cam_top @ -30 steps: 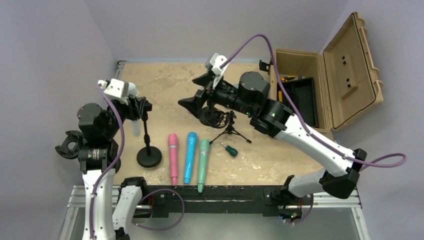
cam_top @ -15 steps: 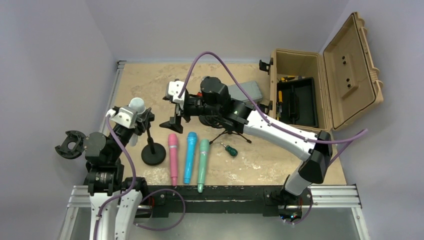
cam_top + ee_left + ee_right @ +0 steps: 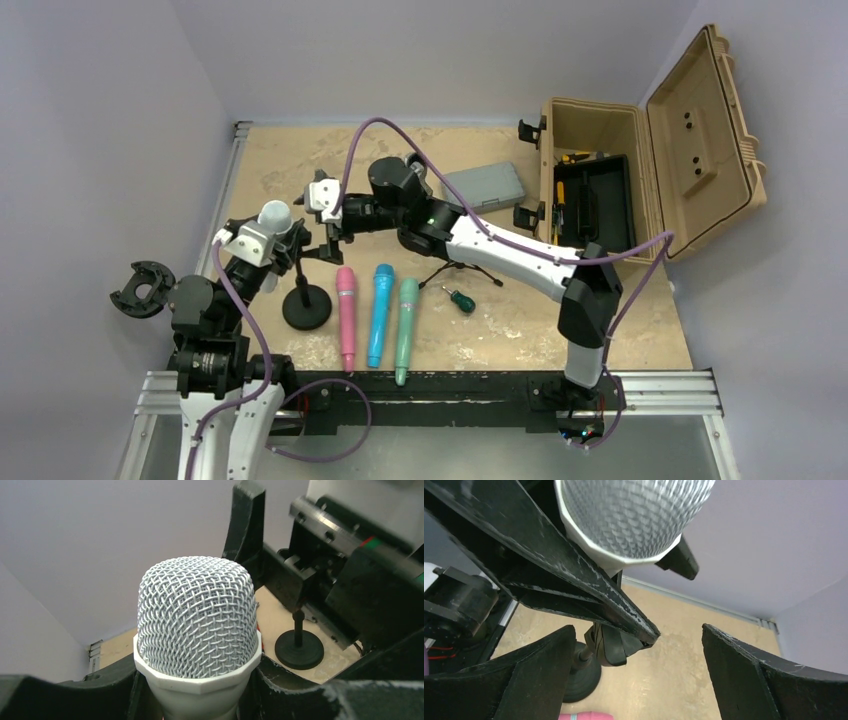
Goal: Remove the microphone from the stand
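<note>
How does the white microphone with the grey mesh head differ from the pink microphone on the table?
The white microphone is held head-up in the left gripper; the pink microphone lies flat on the table, untouched. The white one has a grey mesh head; the pink one is pink with a silver band. Both are handheld microphones.

I see the white, mesh-headed microphone point(image 3: 274, 214) tilted head-up beside the black round-based stand point(image 3: 306, 306)'s top; whether clipped, unclear.
</note>
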`<control>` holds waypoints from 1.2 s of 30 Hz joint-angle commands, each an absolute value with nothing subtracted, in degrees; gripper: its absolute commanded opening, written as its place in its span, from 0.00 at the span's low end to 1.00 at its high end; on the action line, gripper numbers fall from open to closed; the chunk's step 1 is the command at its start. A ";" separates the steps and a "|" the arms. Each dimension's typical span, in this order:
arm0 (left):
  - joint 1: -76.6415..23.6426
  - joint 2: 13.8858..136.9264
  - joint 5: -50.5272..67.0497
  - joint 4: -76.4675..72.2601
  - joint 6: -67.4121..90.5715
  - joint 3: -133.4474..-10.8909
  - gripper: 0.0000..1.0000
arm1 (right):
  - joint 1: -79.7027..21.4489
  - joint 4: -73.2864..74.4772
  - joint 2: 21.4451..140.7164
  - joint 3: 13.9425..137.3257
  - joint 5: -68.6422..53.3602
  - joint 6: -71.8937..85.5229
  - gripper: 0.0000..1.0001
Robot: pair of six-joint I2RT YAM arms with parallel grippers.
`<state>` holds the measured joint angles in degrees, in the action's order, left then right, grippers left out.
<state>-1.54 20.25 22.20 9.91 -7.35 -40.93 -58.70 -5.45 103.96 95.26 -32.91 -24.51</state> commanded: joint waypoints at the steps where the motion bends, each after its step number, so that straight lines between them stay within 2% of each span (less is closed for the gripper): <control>1: -2.43 19.51 20.81 6.94 -9.35 -40.78 0.00 | -57.98 -7.15 106.06 98.97 -37.85 -25.13 0.92; 13: -3.25 18.72 20.21 6.70 -9.29 -40.36 0.00 | -56.96 -10.01 106.64 98.13 -44.50 -21.26 0.80; 21: -3.34 18.77 20.28 6.81 -9.32 -40.40 0.00 | -56.96 -9.95 108.65 100.31 -47.06 -19.29 0.63; 23: -3.34 18.82 20.46 6.79 -9.33 -40.45 0.00 | -56.99 -10.84 108.63 100.12 -47.30 -18.51 0.56; 26: -3.34 19.03 20.54 6.84 -9.36 -40.52 0.00 | -56.97 -11.97 108.72 99.99 -47.44 -17.29 0.39; 31: -3.34 19.46 20.09 7.53 -9.12 -41.43 0.00 | -57.03 -10.64 110.39 101.36 -47.29 -16.18 0.00; 36: -3.34 21.57 17.54 10.62 -6.62 -46.44 0.00 | -56.98 -10.75 111.07 100.31 -43.13 -15.76 0.00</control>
<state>-3.05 19.68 18.70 10.68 -8.54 -41.17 -56.31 -9.98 110.04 99.22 -46.17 -16.38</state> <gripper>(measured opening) 0.449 0.184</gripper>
